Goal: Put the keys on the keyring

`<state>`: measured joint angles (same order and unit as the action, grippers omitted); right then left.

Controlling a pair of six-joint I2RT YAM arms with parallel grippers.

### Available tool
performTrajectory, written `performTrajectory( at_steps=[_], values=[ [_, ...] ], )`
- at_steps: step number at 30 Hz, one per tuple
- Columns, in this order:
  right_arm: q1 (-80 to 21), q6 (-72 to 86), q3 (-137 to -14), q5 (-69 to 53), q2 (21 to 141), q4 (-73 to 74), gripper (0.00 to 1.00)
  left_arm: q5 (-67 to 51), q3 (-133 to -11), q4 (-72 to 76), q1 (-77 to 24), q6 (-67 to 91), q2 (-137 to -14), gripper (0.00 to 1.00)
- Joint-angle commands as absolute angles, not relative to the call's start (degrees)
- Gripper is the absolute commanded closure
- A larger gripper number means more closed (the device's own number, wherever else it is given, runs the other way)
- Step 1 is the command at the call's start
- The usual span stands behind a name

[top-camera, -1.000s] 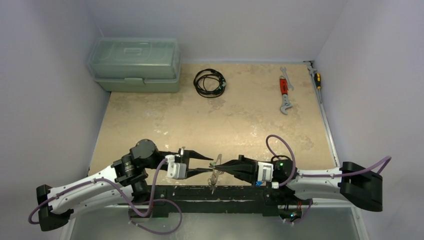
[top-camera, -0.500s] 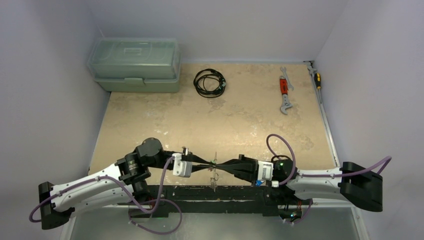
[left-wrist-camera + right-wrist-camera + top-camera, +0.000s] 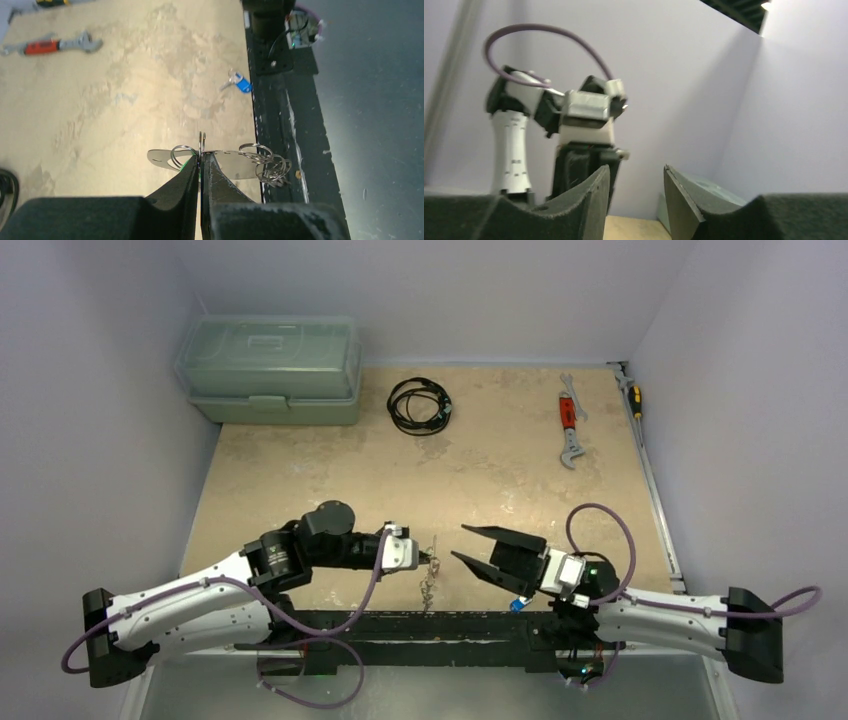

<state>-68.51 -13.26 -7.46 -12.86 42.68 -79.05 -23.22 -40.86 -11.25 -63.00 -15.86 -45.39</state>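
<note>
My left gripper [image 3: 428, 560] [image 3: 201, 159] is shut on the keyring [image 3: 201, 141], a thin silvery wire loop seen edge-on at the fingertips. Flat silver keys [image 3: 235, 162] and a bunch of small rings [image 3: 269, 165] hang from it; from above they dangle as a cluster [image 3: 430, 585] over the table's near edge. A hint of green shows at the left finger. My right gripper [image 3: 458, 542] [image 3: 636, 180] stands open just right of the loop, apart from it, nothing between its fingers. A blue-tagged key [image 3: 515, 605] [image 3: 240, 82] lies on the table beside the right arm's base.
A green toolbox [image 3: 270, 370] sits at the back left, a black cable coil [image 3: 420, 405] beside it. A red-handled wrench [image 3: 568, 428] and a screwdriver [image 3: 632, 395] lie at the back right. A black rail [image 3: 430, 625] runs along the near edge.
The right gripper opened, let go of the keyring and drew back to the right. The left gripper closed on the loop and now holds it alone, shifted slightly right.
</note>
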Motion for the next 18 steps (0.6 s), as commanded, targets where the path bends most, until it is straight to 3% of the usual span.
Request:
performTrajectory(
  at_steps=[1,7,12,18],
  values=[
    [-68.6,-15.1,-14.0,-0.4,37.4,-61.2,0.51,-16.3,-46.7,-16.6,-62.8,-14.1,-47.5,1.0],
    [-68.6,-7.0,-21.9,8.2,34.6,-36.4,0.46,-9.9,-51.3,-22.5,-62.7,-11.4,-51.3,1.0],
    [-68.6,-7.7,-32.0,-4.1,38.9,-15.3,0.47,-9.9,-52.9,-25.9,-62.7,-11.6,-52.1,1.0],
    [-68.6,-9.9,-40.7,-14.7,45.5,-5.2,0.48,-11.8,-54.7,-31.0,-62.4,-12.2,-52.5,1.0]
  ],
)
